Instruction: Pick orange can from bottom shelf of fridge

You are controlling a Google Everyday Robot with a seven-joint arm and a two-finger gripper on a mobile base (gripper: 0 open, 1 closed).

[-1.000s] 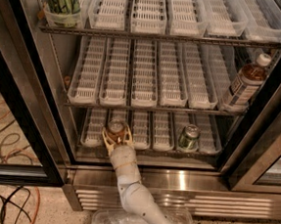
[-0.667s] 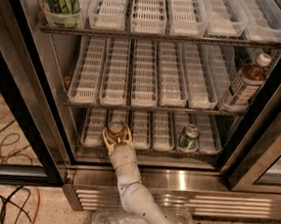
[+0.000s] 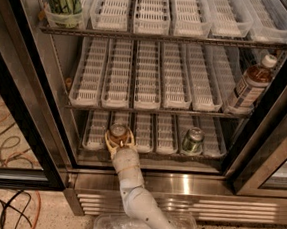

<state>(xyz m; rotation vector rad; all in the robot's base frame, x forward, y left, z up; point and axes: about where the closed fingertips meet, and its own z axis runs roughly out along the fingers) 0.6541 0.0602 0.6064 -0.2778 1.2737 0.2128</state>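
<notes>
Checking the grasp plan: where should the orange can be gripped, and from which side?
Across its round body, below the silver top, from the open front: the orange can stands upright near the front edge of the bottom shelf, with a rack close overhead. The gripper sits at its front.

No shift in place is showing between the earlier moments and this one: the gripper (image 3: 119, 140) is staying at the front of the bottom shelf (image 3: 166, 134), its jaws now closed on either side of the orange can (image 3: 117, 131) (upright, unlifted). Between the jaws, the can is neither rising nor sliding.
</notes>
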